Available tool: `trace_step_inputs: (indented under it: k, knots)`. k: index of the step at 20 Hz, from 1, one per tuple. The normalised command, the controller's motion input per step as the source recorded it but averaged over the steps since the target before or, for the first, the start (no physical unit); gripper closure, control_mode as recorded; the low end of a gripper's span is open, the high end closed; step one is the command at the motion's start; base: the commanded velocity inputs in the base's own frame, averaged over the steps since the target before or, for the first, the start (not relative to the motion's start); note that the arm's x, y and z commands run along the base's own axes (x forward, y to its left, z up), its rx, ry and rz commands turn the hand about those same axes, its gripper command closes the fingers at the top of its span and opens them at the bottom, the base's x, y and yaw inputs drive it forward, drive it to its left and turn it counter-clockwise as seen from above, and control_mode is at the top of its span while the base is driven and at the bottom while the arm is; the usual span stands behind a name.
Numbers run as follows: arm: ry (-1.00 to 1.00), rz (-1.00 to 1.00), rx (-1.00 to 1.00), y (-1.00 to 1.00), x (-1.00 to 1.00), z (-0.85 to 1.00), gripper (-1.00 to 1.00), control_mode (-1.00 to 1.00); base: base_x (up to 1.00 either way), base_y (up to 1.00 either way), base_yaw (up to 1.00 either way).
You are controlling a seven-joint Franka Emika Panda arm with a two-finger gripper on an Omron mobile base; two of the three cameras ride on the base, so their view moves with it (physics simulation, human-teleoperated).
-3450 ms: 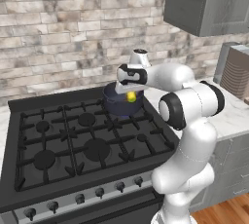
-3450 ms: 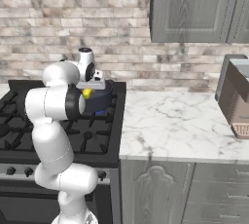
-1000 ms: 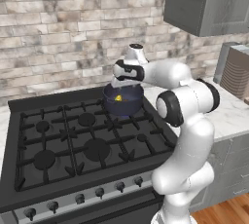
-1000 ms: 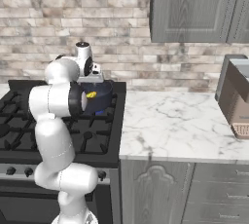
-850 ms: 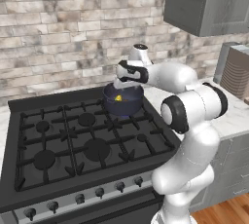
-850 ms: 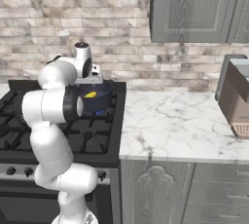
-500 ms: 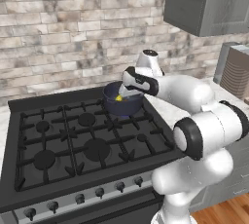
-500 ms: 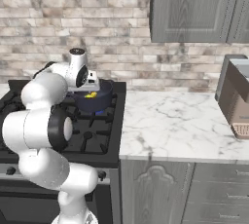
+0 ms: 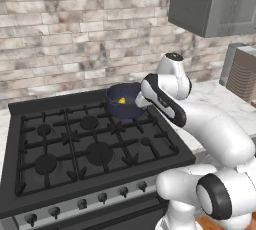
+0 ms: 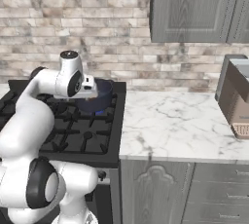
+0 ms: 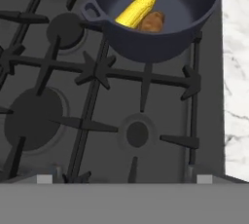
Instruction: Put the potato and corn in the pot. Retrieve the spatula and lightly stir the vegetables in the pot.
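Note:
The dark blue-grey pot (image 11: 146, 47) stands on the stove's back right burner. Inside it the yellow corn (image 11: 136, 8) lies slanted, and the brown potato (image 11: 152, 22) rests against its right side. My gripper (image 11: 125, 179) hangs open and empty over the front right burner, drawn back from the pot, its fingertips (image 11: 46, 178) spread wide. From the left base view the pot (image 9: 119, 113) shows a spot of corn (image 9: 121, 101), with my hand just to its right. In the right base view my hand partly hides the pot (image 10: 100, 102). The spatula is out of view.
The black gas stove (image 9: 75, 149) has cast grates and a row of knobs along its front. A white marble counter (image 10: 170, 125) runs to its right, with a brown box (image 10: 236, 99) at the far end. Grey cabinets (image 10: 194, 9) hang above against a brick wall.
My hand has let go of the corn, which now lies in the pot with the potato. It has since pulled back from above the pot toward the stove's front right.

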Motion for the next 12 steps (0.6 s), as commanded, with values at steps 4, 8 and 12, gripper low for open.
trace_step_inputs:
  k: [4,8,12]
  knots:
    - [-0.02,0.0,0.0,-0.04,-0.79,0.2,-1.0,-1.0,0.0,0.0,0.0]
    - [-0.01,0.0,0.0,0.0,-0.02,0.0,-1.0,-1.0,0.0,0.0,0.0]
    - [0.0,0.0,0.0,0.0,0.0,0.0,-1.0,-1.0,0.0,0.0,0.0]
